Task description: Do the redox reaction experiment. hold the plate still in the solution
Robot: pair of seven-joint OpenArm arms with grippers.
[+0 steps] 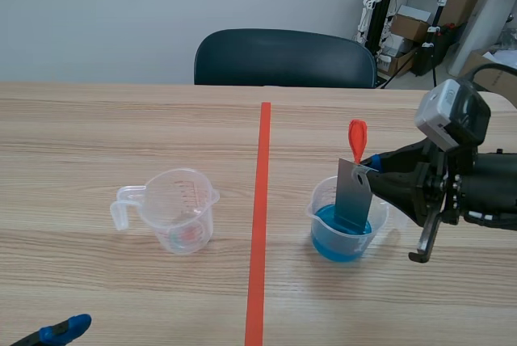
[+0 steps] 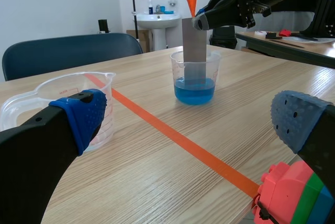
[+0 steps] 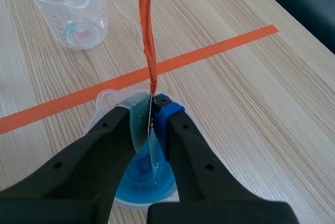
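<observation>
Right fingers (image 1: 392, 180) are closed on the plate (image 1: 353, 196), pinching it near its top edge, one finger on each face (a blue pad shows on one side in the right wrist view). The plate is grey and flat, close to upright with a slight tilt in the scene view. Its lower part is down in the blue solution (image 1: 335, 245) inside the beaker (image 1: 380, 221) and its upper part sticks out above the rim. An orange strip (image 1: 357, 137) stands up from the plate's top, above the fingers. Can't tell if the plate's bottom edge touches the beaker floor. The beaker is clear plastic, on the bench (image 1: 97, 120) just right of the orange tape line (image 1: 258, 225). The right arm comes in from the right, low over the bench. A clear measuring cup (image 1: 174, 208) with a handle, red scale marks and a faint pink tint at its bottom stands left of the tape, well apart from the beaker. Left fingers (image 2: 84, 111) are spread apart with nothing between them, low at the near left corner of the bench, away from the beaker. In the left wrist view the measuring cup is just ahead of one finger and the beaker is farther ahead. A pink-red, green and blue block (image 2: 293, 195) sits by the other left finger; can't tell what it is. A dark chair (image 1: 283, 56) is at the bench's far side.
</observation>
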